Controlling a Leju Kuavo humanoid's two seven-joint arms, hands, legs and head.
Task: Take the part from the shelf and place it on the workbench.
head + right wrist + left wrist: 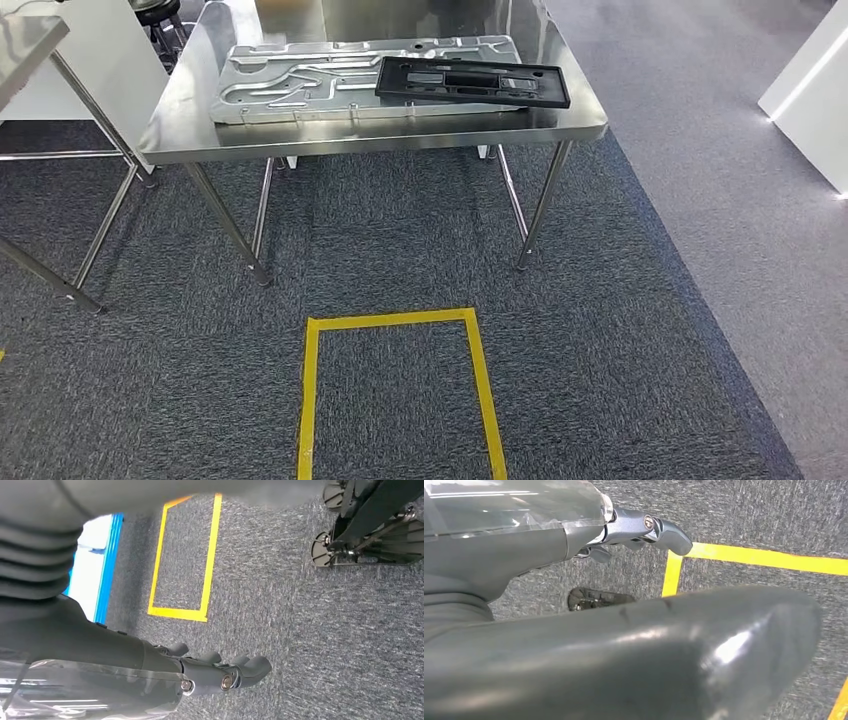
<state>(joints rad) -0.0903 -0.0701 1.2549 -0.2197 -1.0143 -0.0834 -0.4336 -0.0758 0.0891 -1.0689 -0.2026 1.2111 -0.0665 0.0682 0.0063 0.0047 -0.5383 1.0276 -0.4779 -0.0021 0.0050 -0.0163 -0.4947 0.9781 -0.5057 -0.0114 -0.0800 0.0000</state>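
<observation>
Left hand: you see it in the left wrist view over grey carpet, fingers held out open with nothing in them, next to a yellow tape line. Right hand: in the right wrist view its dark fingers are likewise held out open and empty, low in the frame, apart from the yellow tape rectangle on the carpet.

Black part: you find it in the upper middle of the head view, a flat rectangular frame lying on the right portion of a silver stamped metal plate.

Bench: shiny steel top on thin steel legs, carrying the plate and the part.

Floor marking: a yellow tape rectangle lies at lower centre, in front of the bench.
</observation>
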